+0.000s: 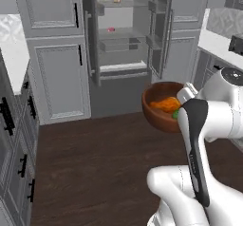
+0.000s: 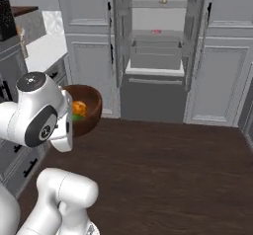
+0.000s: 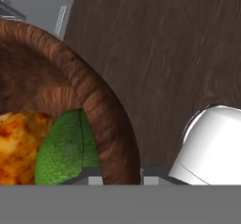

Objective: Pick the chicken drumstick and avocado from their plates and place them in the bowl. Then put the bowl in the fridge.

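My gripper (image 3: 121, 178) is shut on the rim of the reddish-brown bowl (image 3: 108, 119), one finger inside and one outside the wall. The bowl (image 1: 156, 116) hangs in the air above the floor, in front of the fridge. In it lie the orange-brown chicken drumstick (image 1: 166, 105) and the green avocado (image 1: 176, 114), side by side; the hand view shows the avocado (image 3: 66, 150) against the wall beside the drumstick (image 3: 16, 145). From the right, the bowl (image 2: 92, 111) sits half behind my arm. The fridge (image 1: 123, 44) stands open, its shelves and drawer showing. The plates are out of view.
Both fridge doors (image 1: 90, 35) swing out toward me. Small items sit on the fridge shelves (image 2: 156, 31). Grey cabinets with black handles (image 1: 59, 78) flank the fridge. Counters run along the left (image 1: 14, 54) and right (image 1: 218, 44). Dark wood floor (image 1: 95, 163) lies between.
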You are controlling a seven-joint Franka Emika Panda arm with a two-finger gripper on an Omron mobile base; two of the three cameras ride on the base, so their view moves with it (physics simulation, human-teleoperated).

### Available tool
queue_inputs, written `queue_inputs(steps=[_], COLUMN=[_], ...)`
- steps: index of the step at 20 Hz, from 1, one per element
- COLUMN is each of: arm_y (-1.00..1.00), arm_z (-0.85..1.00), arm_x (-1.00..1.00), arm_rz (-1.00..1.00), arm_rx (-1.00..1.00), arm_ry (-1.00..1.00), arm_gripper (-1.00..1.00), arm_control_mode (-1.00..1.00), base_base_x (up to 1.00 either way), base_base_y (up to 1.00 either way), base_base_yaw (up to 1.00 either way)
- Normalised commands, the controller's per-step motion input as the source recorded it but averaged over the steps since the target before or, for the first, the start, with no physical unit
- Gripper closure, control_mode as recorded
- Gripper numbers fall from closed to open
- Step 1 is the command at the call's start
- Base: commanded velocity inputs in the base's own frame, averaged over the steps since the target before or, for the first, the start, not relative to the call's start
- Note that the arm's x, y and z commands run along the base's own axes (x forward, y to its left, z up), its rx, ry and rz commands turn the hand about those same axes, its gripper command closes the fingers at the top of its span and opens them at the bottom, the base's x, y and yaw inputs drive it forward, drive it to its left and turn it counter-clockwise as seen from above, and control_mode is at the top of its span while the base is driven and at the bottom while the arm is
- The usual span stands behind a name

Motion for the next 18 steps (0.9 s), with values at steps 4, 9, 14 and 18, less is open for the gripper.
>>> queue_inputs(steps=[4, 9, 14, 18], arm_y=[0.00, 0.00, 0.00, 0.00], arm_z=[0.00, 0.00, 0.00, 0.00], arm_x=[0.00, 0.00, 0.00, 0.00], arm_rz=[0.00, 0.00, 0.00, 0.00], arm_rx=[0.00, 0.00, 0.00, 0.00], arm_ry=[0.00, 0.00, 0.00, 0.00], arm_gripper=[1.00, 1.00, 1.00, 1.00], arm_control_mode=[1.00, 1.00, 1.00, 1.00], base_base_x=[1.00, 1.00, 1.00, 1.00], base_base_y=[-1.00, -0.74, 0.02, 0.41], base_base_yaw=[0.34, 0.00, -0.14, -0.11])
